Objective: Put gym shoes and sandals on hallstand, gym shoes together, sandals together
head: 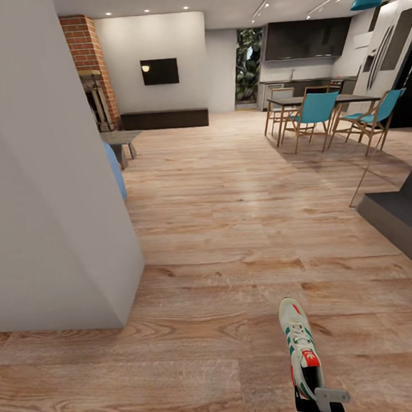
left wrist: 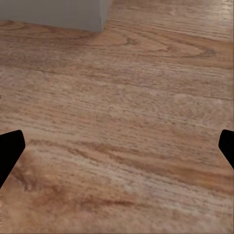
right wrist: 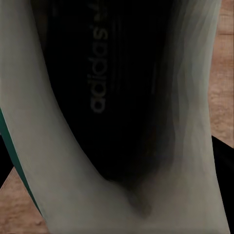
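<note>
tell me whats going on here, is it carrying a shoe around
Yes. The right gripper is shut on one gym shoe, held at the heel end with the toe pointing ahead above the wood floor; the right wrist view looks straight into the shoe's dark inside. The left gripper is open over bare floor, holding nothing. Ahead lie an open living area, a grey wall corner on the left and a dining table with teal chairs on the right, so the robot seems to be in transit.

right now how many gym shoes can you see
1. A single gym shoe is held in the right gripper at the bottom of the head view, toe pointing away over the wood floor; the right wrist view looks into its opening. The other shoe may be out of frame.
</note>
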Robot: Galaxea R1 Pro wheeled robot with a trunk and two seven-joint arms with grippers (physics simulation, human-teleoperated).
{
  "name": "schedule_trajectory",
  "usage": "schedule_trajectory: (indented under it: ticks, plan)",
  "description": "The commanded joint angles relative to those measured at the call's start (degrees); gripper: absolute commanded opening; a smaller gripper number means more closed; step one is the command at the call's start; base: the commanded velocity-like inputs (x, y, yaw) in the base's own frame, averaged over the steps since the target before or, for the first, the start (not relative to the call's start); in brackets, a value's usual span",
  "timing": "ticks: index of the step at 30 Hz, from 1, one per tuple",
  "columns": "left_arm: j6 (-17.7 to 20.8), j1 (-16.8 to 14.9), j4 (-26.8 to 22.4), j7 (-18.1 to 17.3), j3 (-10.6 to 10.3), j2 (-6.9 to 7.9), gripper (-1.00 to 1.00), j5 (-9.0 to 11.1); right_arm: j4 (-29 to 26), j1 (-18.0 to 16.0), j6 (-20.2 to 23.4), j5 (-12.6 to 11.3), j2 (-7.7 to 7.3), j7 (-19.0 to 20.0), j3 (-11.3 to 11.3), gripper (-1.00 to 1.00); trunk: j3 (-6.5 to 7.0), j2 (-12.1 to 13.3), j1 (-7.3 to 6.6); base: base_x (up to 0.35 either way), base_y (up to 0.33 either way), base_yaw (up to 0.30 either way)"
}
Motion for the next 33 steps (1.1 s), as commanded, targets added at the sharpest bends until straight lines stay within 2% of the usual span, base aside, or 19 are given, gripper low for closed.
schedule_trajectory:
  ticks: [1,16,33]
  plan:
    - [-0.24,-0.06,0.03,-0.25,0.51,-0.04,1.00,-0.57,0.02,-0.03,-0.13,0.59,0.07,-0.30,-0.33,-1.00,0.05,-0.02,-0.01,0.000,0.000,0.106]
    - [-0.10,-0.06,-0.18,-0.36,0.59,-0.03,1.00,-0.51,0.12,-0.03,-0.07,0.68,0.47,-0.24,-0.30,-1.00,1.09,-0.02,-0.01,0.000,0.000,0.180]
    - [-0.22,0.03,0.13,-0.34,0.31,-0.15,1.00,-0.67,0.14,-0.03,-0.06,0.78,0.53,-0.22,-0.22,-1.00,1.03,-0.02,-0.01,-0.001,0.000,0.278]
